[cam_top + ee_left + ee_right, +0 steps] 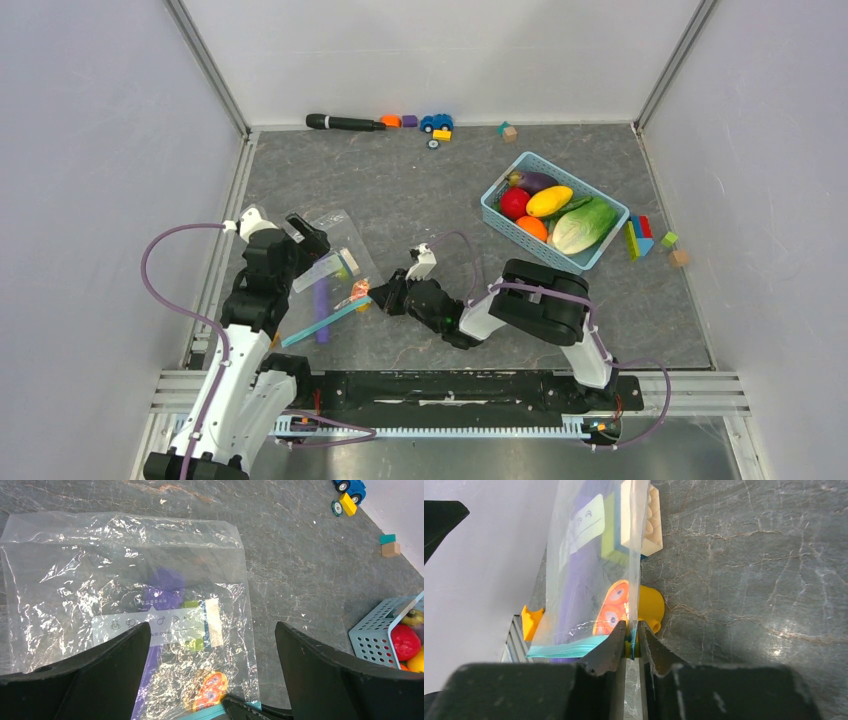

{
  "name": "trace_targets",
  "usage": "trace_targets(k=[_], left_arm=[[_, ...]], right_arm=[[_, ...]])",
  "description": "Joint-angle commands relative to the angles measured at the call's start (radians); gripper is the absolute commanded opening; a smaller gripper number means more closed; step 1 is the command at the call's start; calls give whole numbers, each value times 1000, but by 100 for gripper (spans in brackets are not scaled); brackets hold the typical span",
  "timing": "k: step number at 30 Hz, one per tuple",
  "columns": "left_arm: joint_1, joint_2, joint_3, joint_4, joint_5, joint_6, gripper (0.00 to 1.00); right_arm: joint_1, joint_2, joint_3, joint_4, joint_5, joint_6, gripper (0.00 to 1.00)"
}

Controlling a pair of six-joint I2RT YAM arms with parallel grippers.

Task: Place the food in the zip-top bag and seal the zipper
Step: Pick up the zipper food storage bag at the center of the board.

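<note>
While the zip-top bag [125, 565] lies flat on the table, your left gripper [212, 630] hangs over it with its jaws spread wide and nothing in them, probably waiting to take the other lip of the mouth. A pale label [150, 627] on the plastic carries a row of small icons and fine print, too small to read, and no brand shows. A purple stick [162, 587] and some toy blocks show through the film; you cannot tell whether they sit inside or underneath. Further right, your right gripper [631, 630] has its 2 fingers nearly closed on the end of the teal zipper [564, 647], pinching it off the table, likely to lift the mouth open. At the far right the food is all in the blue basket [520, 235]: eggplant [535, 181], red fruit [514, 203], mango [549, 201], orange [532, 228] and lettuce [585, 225]
</note>
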Motion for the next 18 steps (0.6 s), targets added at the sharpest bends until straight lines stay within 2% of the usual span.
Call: trace_targets(k=[1,5,10,14,18], left_arm=[[2,4,3,13,-11,-22,100],[3,6,1,28,12,-13,100],[2,-3,-12,77,104,13,100],[2,-24,-30,129,184,32,100],[-1,-53,-49,196,293,41,100]], right_arm=[[2,-30,1,-64,74,-73,13],[1,-83,-18,-41,79,-117,0],[-5,-192,-45,-20,51,-170,0],[-14,-322,-27,-186,21,-220,0],[-28,-446,16,-453,16,-275,0]])
